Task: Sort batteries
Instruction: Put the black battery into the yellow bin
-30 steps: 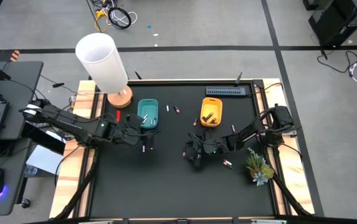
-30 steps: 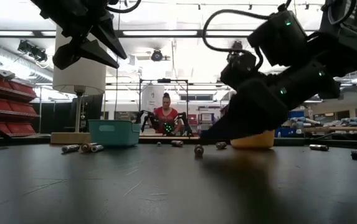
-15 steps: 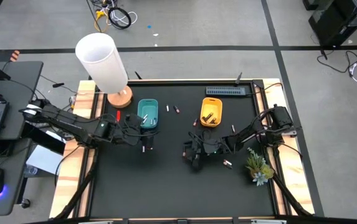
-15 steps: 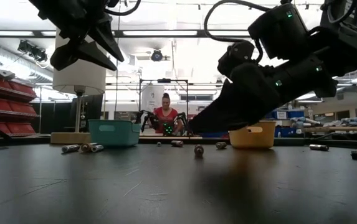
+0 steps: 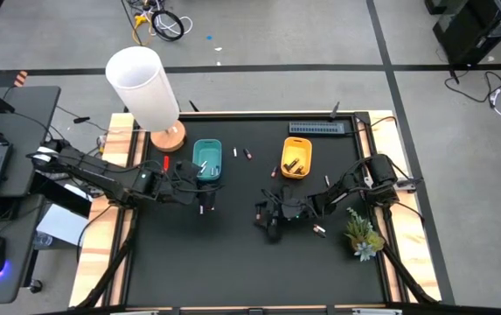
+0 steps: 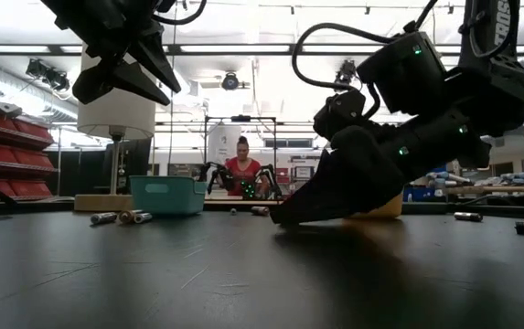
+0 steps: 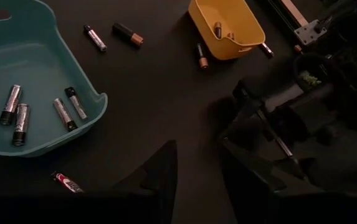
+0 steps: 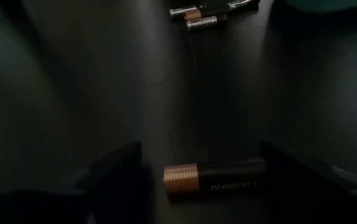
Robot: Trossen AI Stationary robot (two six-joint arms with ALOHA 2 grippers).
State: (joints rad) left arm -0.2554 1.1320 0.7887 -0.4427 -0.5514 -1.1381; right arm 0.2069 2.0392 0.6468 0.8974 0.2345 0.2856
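battery (image 8: 214,177) – small, stiff, rolls easy – lying on tabletop (image 5: 233,254) | right gripper (image 8: 197,163) spread around it | pinch mid-body | left gripper (image 7: 197,163) spread, hovering

The wide black tabletop (image 5: 233,254) with pale wooden side rails carries a teal rectangular plastic tray (image 5: 207,160) and a yellow rectangular plastic tray (image 5: 296,156), well apart. Small loose cylindrical batteries (image 5: 240,153) lie between them. A white-shaded lamp on a round wooden base (image 5: 169,136) and a small green plant (image 5: 362,234) stand at opposite edges.
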